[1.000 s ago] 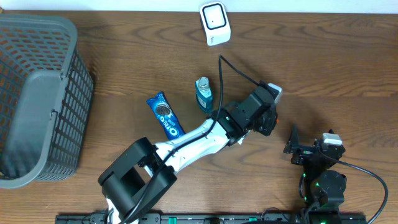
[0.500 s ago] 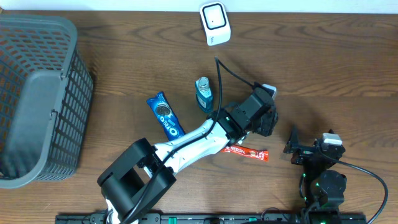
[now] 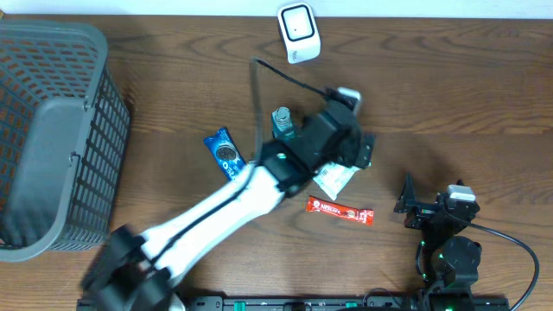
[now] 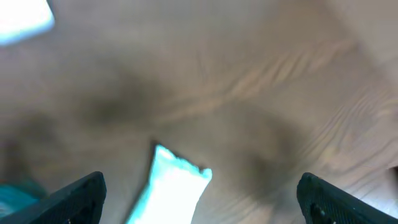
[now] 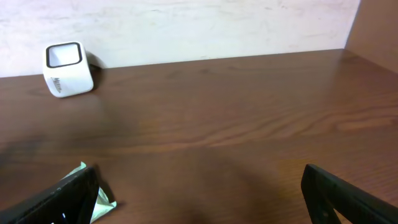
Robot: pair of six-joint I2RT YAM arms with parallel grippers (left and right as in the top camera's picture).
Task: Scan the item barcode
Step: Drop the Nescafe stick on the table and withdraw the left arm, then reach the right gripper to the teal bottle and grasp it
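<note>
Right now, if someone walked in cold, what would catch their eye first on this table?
The white left arm stretched diagonally across the middle of the wooden table, its open tool hanging over a pale packet. Then the big grey basket at the left edge, and the red snack bar lying beside the packet on the robot's side.

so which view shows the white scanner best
Overhead: the scanner sits whole, sharp and unobstructed, window up. The right wrist view also shows it clearly, from the side, at far left. The left wrist view is too blurred to tell.
</note>
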